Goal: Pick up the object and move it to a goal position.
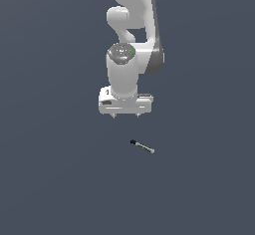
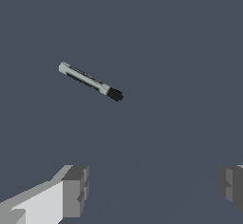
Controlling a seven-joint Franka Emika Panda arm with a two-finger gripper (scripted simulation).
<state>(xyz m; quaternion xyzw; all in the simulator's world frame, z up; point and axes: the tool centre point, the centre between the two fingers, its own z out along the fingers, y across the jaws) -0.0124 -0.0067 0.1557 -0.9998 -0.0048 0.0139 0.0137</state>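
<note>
Open gripper above a small stick on the grey floor.

The gripper point(image 1: 125, 115) hung with its jaws spread wide and empty. The object point(image 1: 142, 147), black knob and pale shaft, lay flat outside the jaws, toward the exterior view's right and seemingly lower, well apart from the fingertips point(image 2: 75, 190).

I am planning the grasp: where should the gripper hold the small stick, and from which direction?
Likely at mid-shaft of the stick, coming from above. It lies flat on the floor, slanted, so the open gripper should turn its fingers across the thin grey shaft, away from the black knob.
</note>
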